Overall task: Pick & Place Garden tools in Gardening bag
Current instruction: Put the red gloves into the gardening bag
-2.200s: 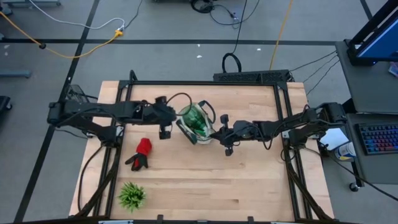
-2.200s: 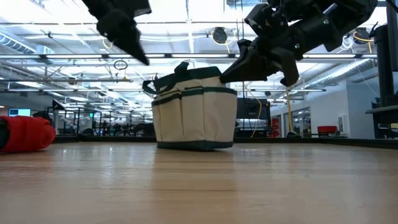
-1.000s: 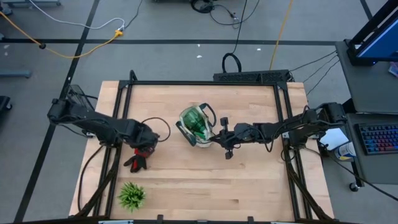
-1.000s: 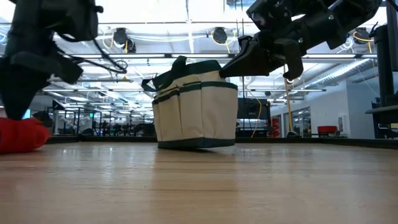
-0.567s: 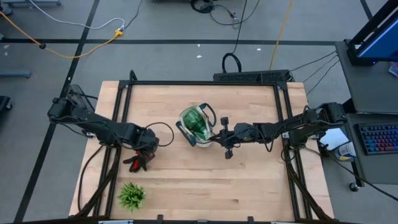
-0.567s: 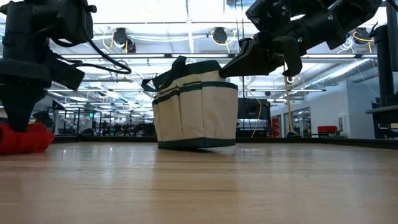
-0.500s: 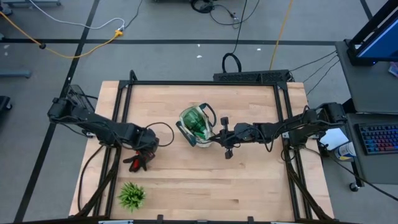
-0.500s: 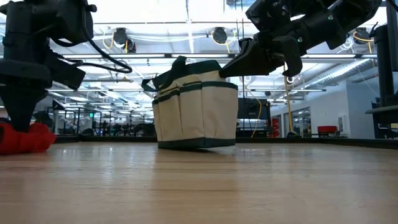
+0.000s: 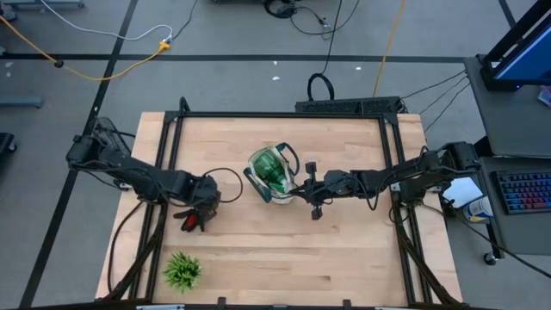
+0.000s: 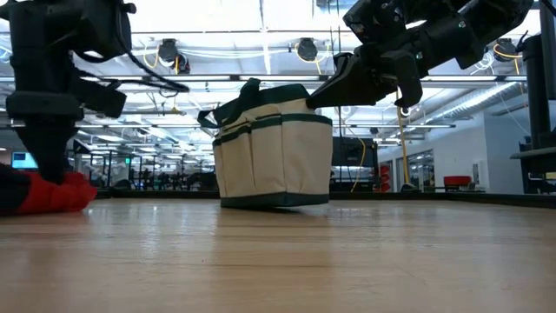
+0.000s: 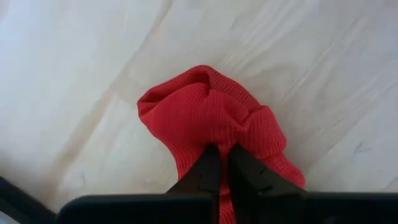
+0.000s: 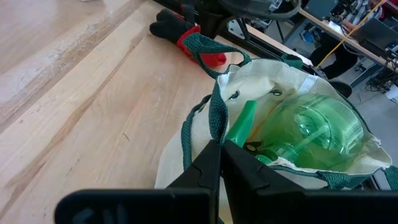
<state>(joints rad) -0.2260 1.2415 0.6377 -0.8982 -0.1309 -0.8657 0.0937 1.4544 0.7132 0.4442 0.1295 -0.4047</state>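
Note:
The red-and-black glove (image 9: 189, 222) lies on the table's left half, its black fingers toward the near edge. My left gripper (image 11: 221, 152) stands over it, pointing down, shut on its red knit part. The cream gardening bag (image 9: 274, 172) with dark green trim stands upright at mid-table, its mouth open. Inside it shows a green spray bottle (image 12: 311, 130). My right gripper (image 12: 221, 149) is shut on the bag's top edge, on the side toward the table's right. My left gripper pinches a bunched fold of the glove's red knit part (image 11: 214, 127) between its two fingers, from above. The glove (image 10: 56, 193) still lies on the table. My right gripper pinches the bag's green-trimmed rim (image 12: 214, 134) where a handle strap joins it. Its fingers come from the table's right, slanting slightly down. The bag rests on the table.
A spiky green tuft plant (image 9: 182, 270) stands near the front left corner. A black frame (image 9: 284, 114) runs round the table. Bare wood lies in front of the bag and toward the near right.
My left gripper has come well down onto the glove, rolled about its own axis, and shut on the red knit part, which is now bunched between the fingers. The glove has shifted slightly on the table. My right gripper and the bag have kept still.

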